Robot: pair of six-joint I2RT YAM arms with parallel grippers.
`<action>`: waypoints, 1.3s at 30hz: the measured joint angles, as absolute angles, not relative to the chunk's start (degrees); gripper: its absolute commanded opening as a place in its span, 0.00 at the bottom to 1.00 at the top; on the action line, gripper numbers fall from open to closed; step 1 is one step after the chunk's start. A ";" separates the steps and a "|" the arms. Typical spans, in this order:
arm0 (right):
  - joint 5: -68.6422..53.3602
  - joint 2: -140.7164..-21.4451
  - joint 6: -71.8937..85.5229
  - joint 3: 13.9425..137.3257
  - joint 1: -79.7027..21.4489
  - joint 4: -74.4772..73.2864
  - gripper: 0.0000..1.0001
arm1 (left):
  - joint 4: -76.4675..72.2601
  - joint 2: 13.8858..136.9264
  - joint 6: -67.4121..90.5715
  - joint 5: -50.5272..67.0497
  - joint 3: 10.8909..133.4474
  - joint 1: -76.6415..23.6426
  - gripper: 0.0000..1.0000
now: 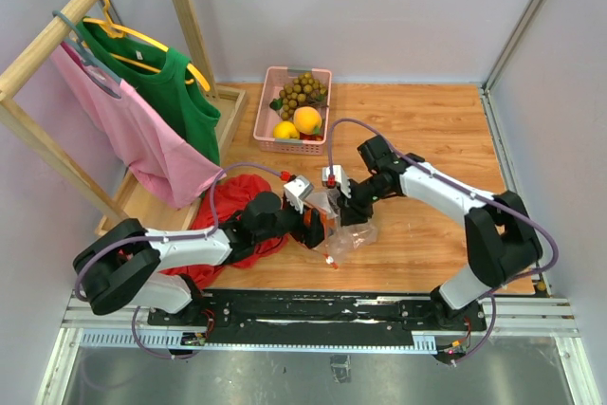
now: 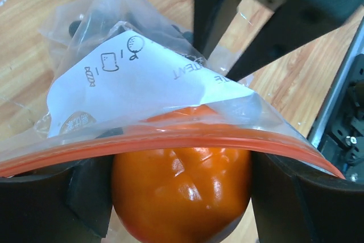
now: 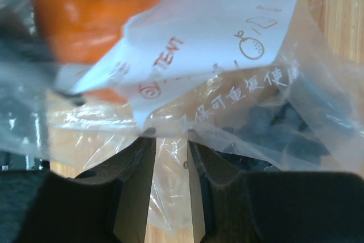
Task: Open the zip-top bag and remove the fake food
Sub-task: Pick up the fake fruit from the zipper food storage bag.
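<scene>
An orange fruit (image 2: 182,194) is clamped by the left gripper (image 1: 319,227) at the mouth of the zip-top bag (image 1: 353,234), which is held up above the table (image 1: 427,130) between both grippers. Bag film is seen in the narrow gap of the right gripper (image 3: 170,157); whether it is pinched cannot be told.

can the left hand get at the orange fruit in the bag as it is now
Likely yes: the orange fruit sits between the left hand's fingers at the zip-top bag's mouth, seemingly touching both; only the zip strip crosses it.
</scene>
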State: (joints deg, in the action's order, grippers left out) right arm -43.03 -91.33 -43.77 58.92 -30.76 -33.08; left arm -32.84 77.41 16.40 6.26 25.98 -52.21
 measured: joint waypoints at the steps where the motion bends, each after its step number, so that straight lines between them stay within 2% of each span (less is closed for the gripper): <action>1: -44.66 -89.84 -44.66 58.17 -30.55 -33.17 0.33 | -32.75 76.97 17.43 6.26 25.56 -52.21 0.53; 5: -50.02 -85.08 -47.94 56.16 -29.89 -34.02 0.40 | -31.40 74.41 22.11 6.35 23.38 -52.21 0.51; 8: -52.90 -83.13 -50.11 54.87 -28.95 -34.81 0.41 | -29.21 71.68 25.82 6.55 22.72 -51.86 0.50; 19: -57.10 -82.35 -57.34 53.65 -27.33 -37.43 0.57 | -21.08 61.87 39.83 10.55 22.70 -47.18 0.47; 27: -59.64 -80.90 -64.03 52.40 -27.07 -41.10 0.57 | -14.87 58.70 46.59 16.71 22.72 -45.52 0.46; 39: -60.51 -80.88 -67.51 52.42 -23.79 -43.64 0.57 | -0.78 53.01 47.90 23.81 27.16 -44.38 0.45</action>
State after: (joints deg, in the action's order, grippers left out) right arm -60.51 -80.88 -67.51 52.42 -23.79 -43.64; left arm -0.78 53.01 47.90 23.81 27.16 -44.38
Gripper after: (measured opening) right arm 0.571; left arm 0.806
